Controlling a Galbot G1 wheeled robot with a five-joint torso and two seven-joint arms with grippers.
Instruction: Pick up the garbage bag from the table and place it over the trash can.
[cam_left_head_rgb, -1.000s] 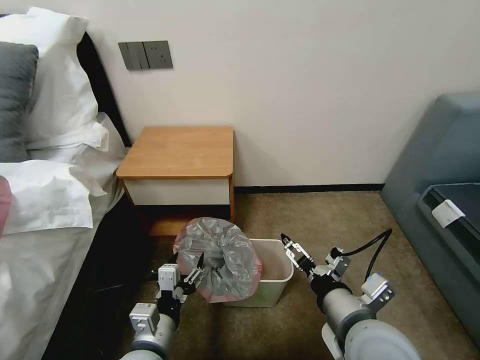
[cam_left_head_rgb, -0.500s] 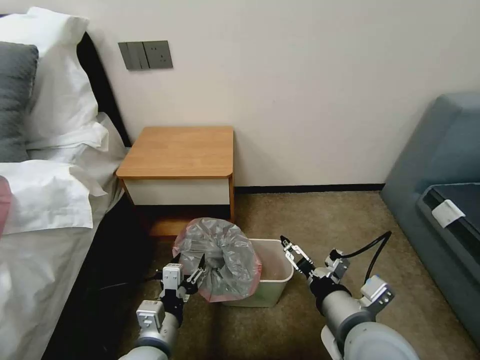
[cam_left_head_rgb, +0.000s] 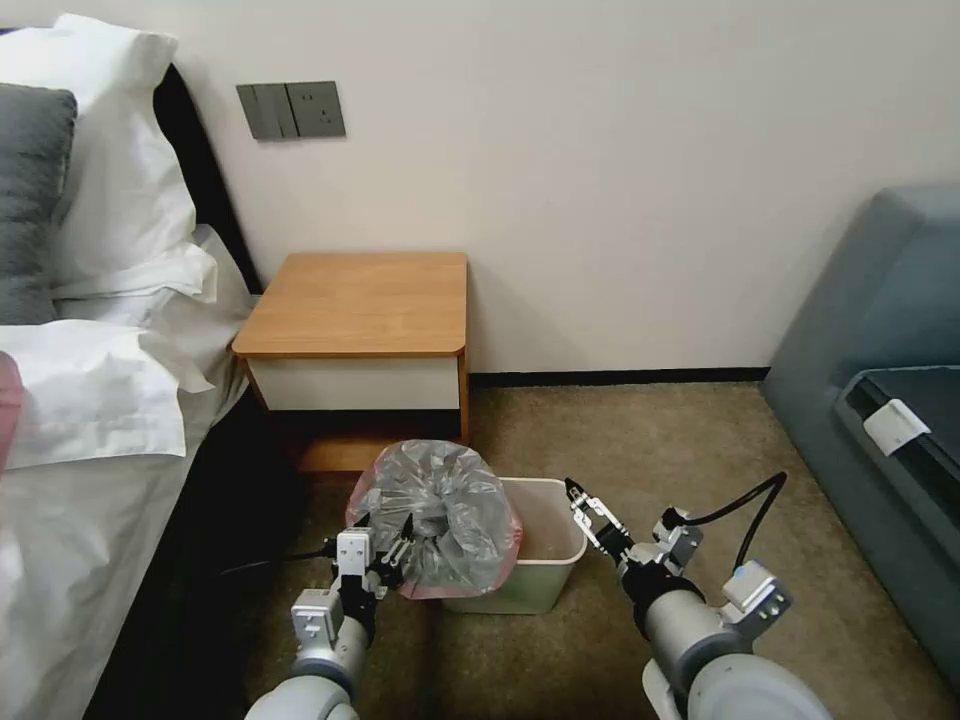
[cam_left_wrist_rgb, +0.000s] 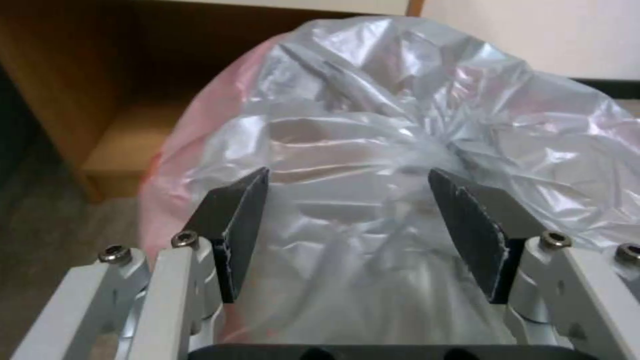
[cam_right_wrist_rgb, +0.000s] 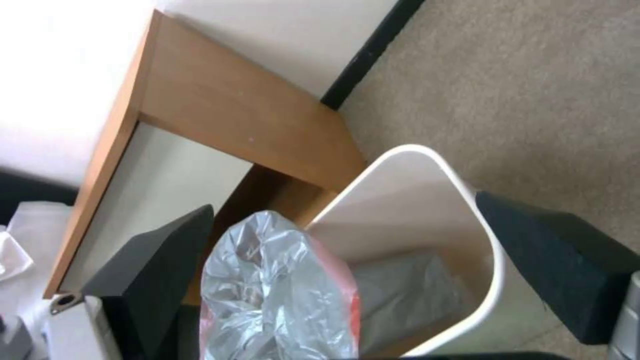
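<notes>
Currently the garbage bag (cam_left_head_rgb: 436, 517) is off the tabletop (cam_left_head_rgb: 360, 303) and draped over the left end of the trash can (cam_left_head_rgb: 548, 520). It bulges up as a crumpled grey dome, with its pink-red rim hanging down the bin's left and near side. The right part of the bin mouth is uncovered; the right wrist view shows grey plastic down inside the bin (cam_right_wrist_rgb: 407, 295).

Left end effector (cam_left_head_rgb: 388, 550) sits at the near-left side of the bag, fingers spread. In the left wrist view the two dark pads (cam_left_wrist_rgb: 233, 227) stand wide apart with bag film bulging between them, not pinched. So it's released; whether the pads touch the film I can't tell.

Right end effector (cam_left_head_rgb: 585, 505) hovers just right of the bin's right rim, over the carpet (cam_left_head_rgb: 640, 440). Its fingers are parted and grasping nothing. In the right wrist view the bin and bag (cam_right_wrist_rgb: 280, 295) show between the pads, well clear of them.

The nightstand stands against the far wall, behind the bin. Bed (cam_left_head_rgb: 90, 400) at left, sofa (cam_left_head_rgb: 880, 330) at right.
</notes>
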